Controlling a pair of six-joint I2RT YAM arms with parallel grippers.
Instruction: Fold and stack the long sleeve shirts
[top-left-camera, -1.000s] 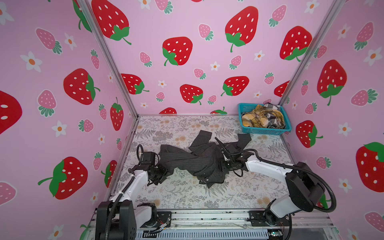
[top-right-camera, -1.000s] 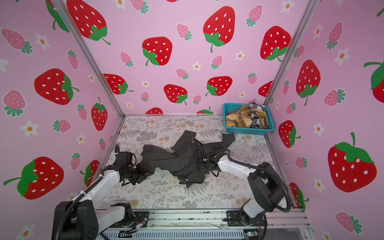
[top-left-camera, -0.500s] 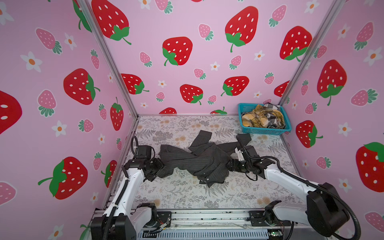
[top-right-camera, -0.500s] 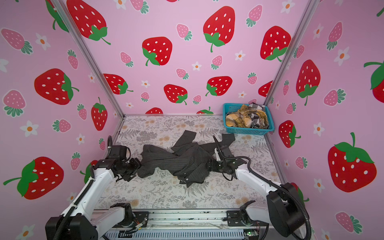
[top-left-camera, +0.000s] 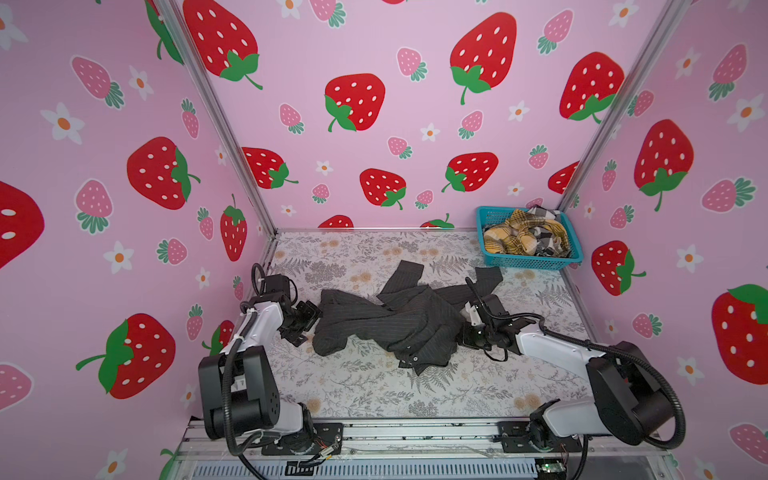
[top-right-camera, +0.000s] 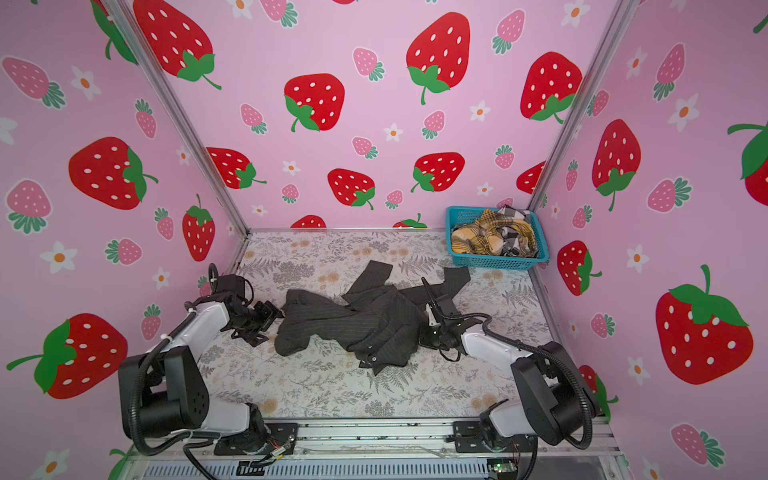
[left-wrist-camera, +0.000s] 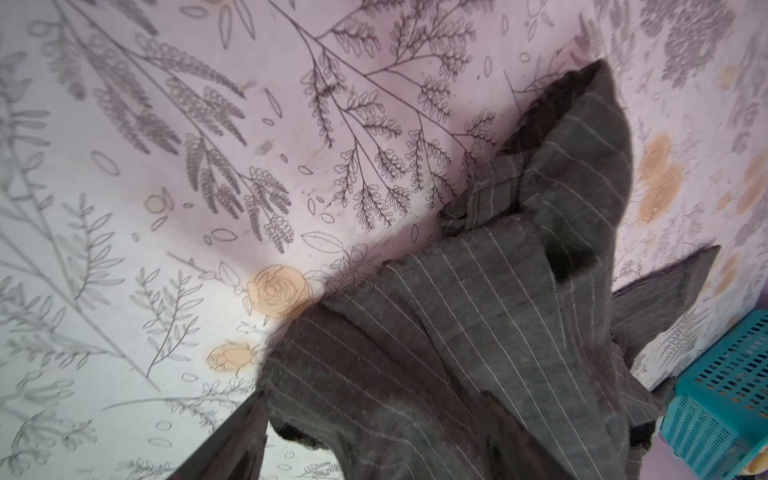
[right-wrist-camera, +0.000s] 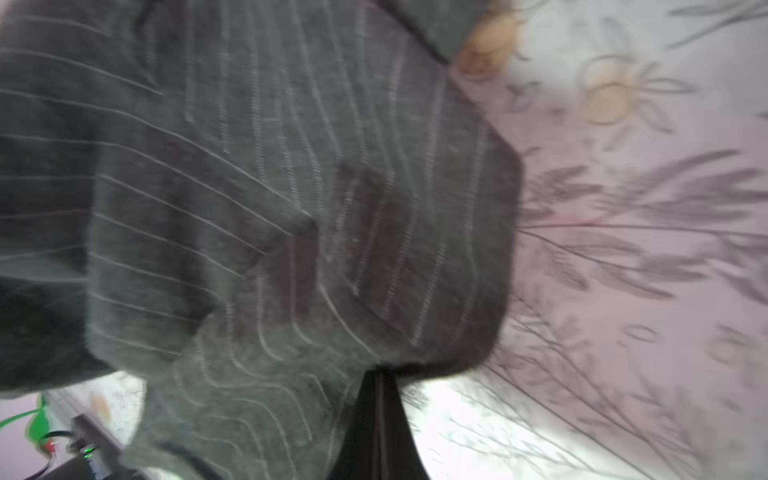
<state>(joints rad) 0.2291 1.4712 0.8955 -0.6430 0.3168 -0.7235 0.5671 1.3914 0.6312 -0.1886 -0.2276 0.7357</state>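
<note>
Counted three shirts: pinstriped shirt (top-left-camera: 386, 322) crumpled mid-frame on counter (top-left-camera: 374, 390); plaid shirt (top-left-camera: 509, 239), checked shirt (top-left-camera: 542, 212) in basket (top-left-camera: 532, 262), upper right. Two end effectors: left end effector (top-left-camera: 307, 326) open beside it, right end effector (right-wrist-camera: 379, 374) clamped on its right edge. Earlier: left narrower, right open.

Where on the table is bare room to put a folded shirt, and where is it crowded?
Free: the strip between the pinstriped shirt and the front rail, and the back, left of the basket. Crowded: the middle, under the shirt.

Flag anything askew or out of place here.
The charcoal pinstriped shirt lies twisted and bunched at the centre, sleeves splayed, not flat. The yellow plaid shirt and checked shirt sit heaped unfolded in the turquoise basket.
</note>
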